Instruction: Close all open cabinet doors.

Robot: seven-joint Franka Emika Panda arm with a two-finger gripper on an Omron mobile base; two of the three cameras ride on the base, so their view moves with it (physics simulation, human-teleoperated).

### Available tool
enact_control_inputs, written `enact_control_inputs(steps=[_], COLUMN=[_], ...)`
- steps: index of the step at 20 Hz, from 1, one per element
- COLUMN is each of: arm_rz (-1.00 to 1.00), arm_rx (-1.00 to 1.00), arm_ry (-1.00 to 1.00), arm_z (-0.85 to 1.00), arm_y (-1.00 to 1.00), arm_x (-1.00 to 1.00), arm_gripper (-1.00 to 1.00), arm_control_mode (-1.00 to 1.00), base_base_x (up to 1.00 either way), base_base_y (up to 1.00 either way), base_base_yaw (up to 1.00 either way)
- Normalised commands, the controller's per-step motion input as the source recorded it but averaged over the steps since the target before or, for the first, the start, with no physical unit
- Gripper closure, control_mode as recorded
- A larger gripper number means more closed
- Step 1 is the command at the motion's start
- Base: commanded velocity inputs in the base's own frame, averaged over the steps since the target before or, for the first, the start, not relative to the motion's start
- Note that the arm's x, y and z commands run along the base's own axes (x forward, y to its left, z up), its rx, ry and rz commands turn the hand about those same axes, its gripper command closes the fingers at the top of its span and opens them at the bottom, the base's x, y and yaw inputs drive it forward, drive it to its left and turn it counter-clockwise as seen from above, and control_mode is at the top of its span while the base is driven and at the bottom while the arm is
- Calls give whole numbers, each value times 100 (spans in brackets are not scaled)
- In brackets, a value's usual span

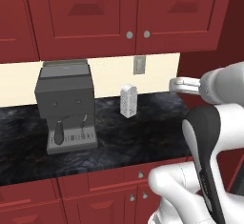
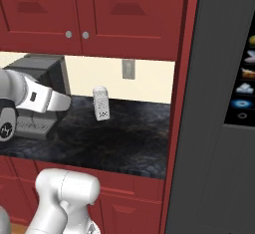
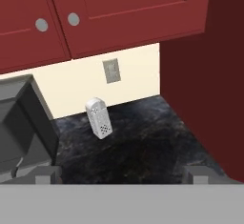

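Two dark-red cabinet doors hang above the counter, the left one and the right one, their round silver knobs side by side at the lower inner corners. Both look flush with the cabinet front. The same pair appears in the right base view, left door and right door, and in the hand view, left door and right door. My gripper is open, its fingertips far apart with nothing between them. It hovers over the black counter, below the doors and apart from them.
A grey coffee machine stands on the black counter at the left. A small white perforated shaker stands by the wall under an outlet. A tall red side panel and a dark appliance close off the right.
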Motion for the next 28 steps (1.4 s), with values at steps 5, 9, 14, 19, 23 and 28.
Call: enact_control_inputs(steps=[5,9,14,19,23,28], arm_rz=[3,0,0,0,0,0], arm_rx=[0,-1,-9,-2,0,0], arm_ry=[1,0,-5,-1,0,0], arm_z=[-8,-1,0,-1,0,0], arm_y=[0,0,16,4,0,0], arm_x=[0,0,-18,-5,0,0], arm_gripper=[-100,-100,-100,-100,-100,-100], arm_control_mode=[-100,-100,-100,100,100,100], base_base_x=[0,0,0,-64,-100,-100], base_base_y=[0,0,0,5,-1,-50], base_base_yaw=[0,0,0,0,-5,-6])
